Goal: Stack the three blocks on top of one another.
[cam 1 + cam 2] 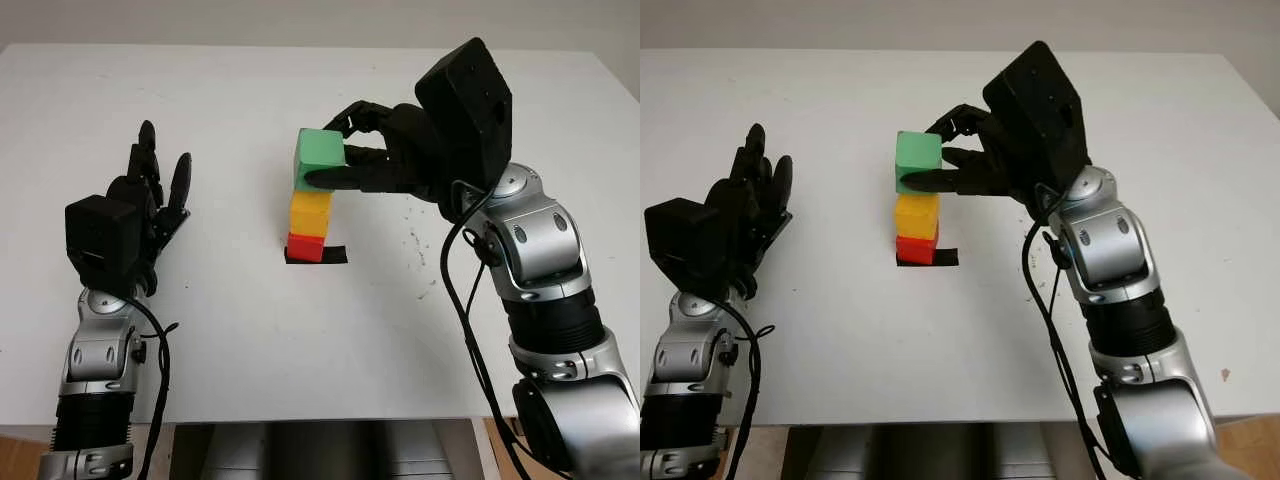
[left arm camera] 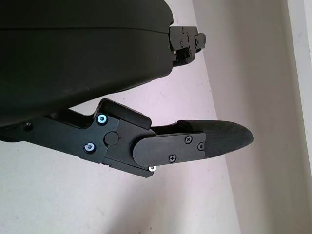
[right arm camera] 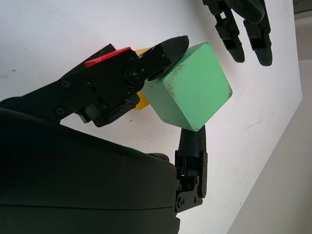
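A red block (image 1: 306,246) sits on the white table (image 1: 300,340) near the middle, with a yellow block (image 1: 311,213) stacked on it. A green block (image 1: 918,155) is directly over the yellow one. I cannot tell whether the two touch. My right hand (image 1: 322,152) reaches in from the right and is shut on the green block (image 3: 195,92), one finger on its far side and one on its near side. My left hand (image 1: 160,160) is open at the table's left, well apart from the stack.
A black tape mark (image 1: 336,255) lies under the red block and sticks out to its right. The table's front edge (image 1: 320,420) runs close to my body. White wall rises beyond the far edge.
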Robot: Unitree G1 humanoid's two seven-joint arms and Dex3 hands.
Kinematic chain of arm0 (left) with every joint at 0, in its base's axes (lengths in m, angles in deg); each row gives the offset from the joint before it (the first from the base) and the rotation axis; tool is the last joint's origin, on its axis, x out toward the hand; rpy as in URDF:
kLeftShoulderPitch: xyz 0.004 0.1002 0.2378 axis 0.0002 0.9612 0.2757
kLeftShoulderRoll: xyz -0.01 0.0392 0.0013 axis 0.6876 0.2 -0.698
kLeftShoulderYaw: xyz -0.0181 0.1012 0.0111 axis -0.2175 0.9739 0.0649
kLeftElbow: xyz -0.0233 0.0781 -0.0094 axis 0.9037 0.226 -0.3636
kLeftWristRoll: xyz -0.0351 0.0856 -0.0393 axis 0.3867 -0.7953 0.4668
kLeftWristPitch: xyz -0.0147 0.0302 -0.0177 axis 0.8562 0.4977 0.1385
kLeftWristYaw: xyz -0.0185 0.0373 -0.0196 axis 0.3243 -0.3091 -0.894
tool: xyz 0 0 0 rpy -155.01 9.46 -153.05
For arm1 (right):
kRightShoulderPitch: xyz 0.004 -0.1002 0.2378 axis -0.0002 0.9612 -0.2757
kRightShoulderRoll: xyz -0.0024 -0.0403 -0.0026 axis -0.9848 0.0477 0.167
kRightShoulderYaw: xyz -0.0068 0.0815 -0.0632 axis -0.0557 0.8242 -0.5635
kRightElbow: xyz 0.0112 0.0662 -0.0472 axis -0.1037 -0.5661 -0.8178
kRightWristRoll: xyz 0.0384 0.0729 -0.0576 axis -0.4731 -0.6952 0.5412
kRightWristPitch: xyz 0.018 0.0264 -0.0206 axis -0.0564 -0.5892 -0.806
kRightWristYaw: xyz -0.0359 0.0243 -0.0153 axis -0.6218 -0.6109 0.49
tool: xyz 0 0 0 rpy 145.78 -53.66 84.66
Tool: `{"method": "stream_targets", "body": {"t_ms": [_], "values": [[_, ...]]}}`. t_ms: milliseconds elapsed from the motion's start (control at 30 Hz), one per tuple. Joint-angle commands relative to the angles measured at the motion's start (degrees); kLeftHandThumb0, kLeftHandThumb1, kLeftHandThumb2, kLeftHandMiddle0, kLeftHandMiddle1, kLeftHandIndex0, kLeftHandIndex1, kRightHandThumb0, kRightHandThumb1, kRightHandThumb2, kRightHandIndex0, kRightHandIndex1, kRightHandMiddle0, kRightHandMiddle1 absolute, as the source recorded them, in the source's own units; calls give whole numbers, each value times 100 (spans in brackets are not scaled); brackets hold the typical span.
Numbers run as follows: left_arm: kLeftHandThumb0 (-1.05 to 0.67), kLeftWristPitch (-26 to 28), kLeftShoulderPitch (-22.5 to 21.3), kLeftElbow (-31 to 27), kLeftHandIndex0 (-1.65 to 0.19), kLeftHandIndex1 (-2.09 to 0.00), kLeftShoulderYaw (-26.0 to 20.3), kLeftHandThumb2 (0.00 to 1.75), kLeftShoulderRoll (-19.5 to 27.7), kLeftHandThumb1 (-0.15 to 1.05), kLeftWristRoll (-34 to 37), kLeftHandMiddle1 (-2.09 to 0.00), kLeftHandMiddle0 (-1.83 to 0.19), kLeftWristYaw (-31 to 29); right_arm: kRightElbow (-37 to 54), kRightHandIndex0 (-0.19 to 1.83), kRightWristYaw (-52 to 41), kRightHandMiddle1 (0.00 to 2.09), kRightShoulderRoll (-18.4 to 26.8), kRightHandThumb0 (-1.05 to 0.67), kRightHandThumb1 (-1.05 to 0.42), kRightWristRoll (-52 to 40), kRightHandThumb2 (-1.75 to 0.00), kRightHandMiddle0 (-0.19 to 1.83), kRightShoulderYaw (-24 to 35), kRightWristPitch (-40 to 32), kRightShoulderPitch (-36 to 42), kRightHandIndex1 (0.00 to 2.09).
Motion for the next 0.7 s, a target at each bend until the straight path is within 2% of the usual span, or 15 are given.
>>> {"method": "stream_targets", "body": {"t_ms": [0,467,667], "values": [[-76,-33,15,-134,11,-5,12,52,34,105,-18,-5,17,-17,59,30,13,176,-18,-43,-105,-25,-7,19,26,11,50,4],[-76,-4,26,-145,11,-5,-11,52,13,105,7,-5,17,-2,-9,30,-28,183,44,-45,-104,32,-6,23,-94,123,68,4],[-76,-22,34,-137,11,-5,-2,52,20,105,-1,-5,18,-10,3,29,5,180,23,-44,-104,57,-5,22,-110,76,93,4]]}}
